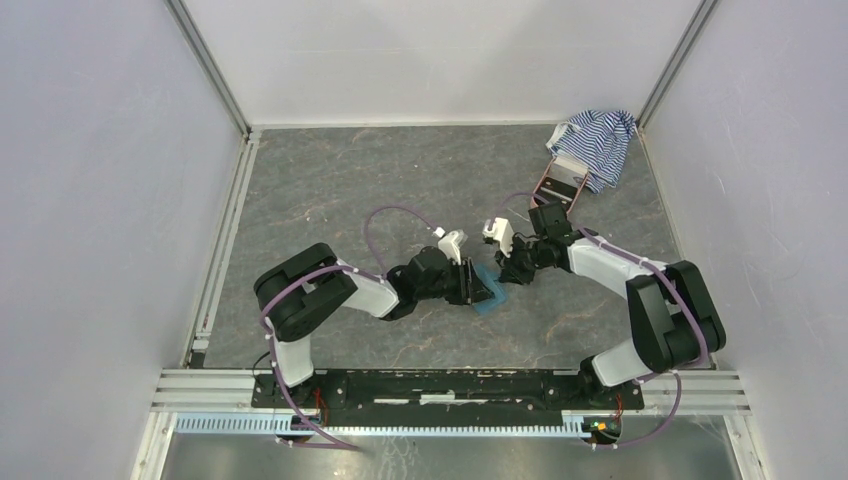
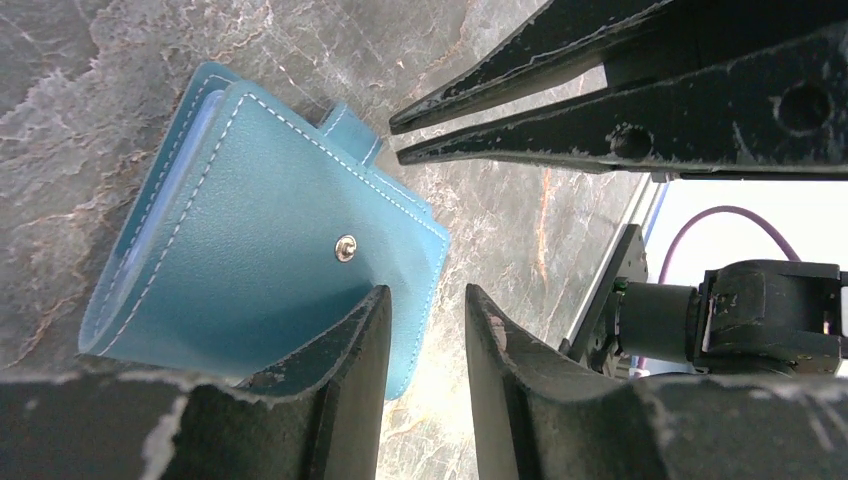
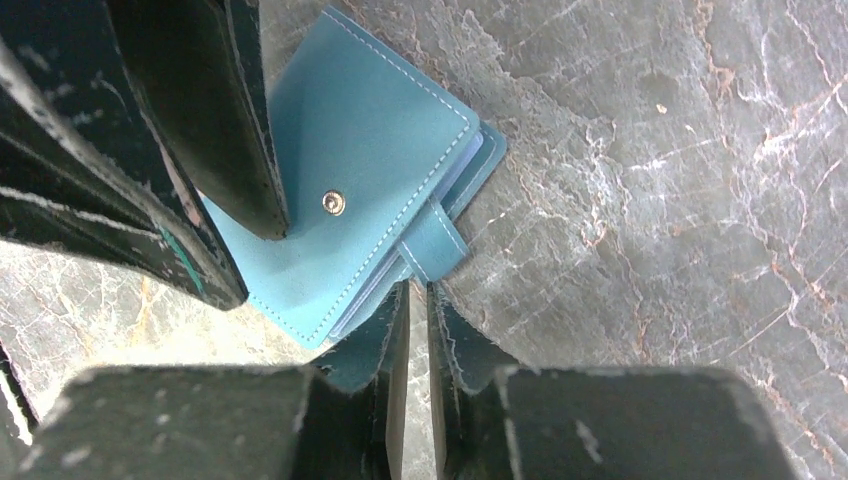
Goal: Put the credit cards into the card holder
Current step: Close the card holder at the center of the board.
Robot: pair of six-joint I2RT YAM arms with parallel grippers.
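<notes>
The teal card holder (image 1: pixel 492 297) lies folded on the grey marbled table, with its snap stud (image 2: pixel 345 248) up and its tab (image 3: pixel 432 245) loose. Pale blue inner leaves show at its edge. My left gripper (image 2: pixel 425 295) is open. One finger lies over the holder's (image 2: pixel 260 230) corner and the other stands over bare table. My right gripper (image 3: pixel 417 290) is all but shut and empty, its tips just short of the tab's end. In the top view both grippers, left (image 1: pixel 472 285) and right (image 1: pixel 508 265), meet over the holder. No credit cards are in view.
A blue-white striped cloth (image 1: pixel 598 140) lies at the back right corner, with a pinkish-brown object (image 1: pixel 560 182) beside it. White walls enclose the table, and metal rails (image 1: pixel 215 270) run along its left and near edges.
</notes>
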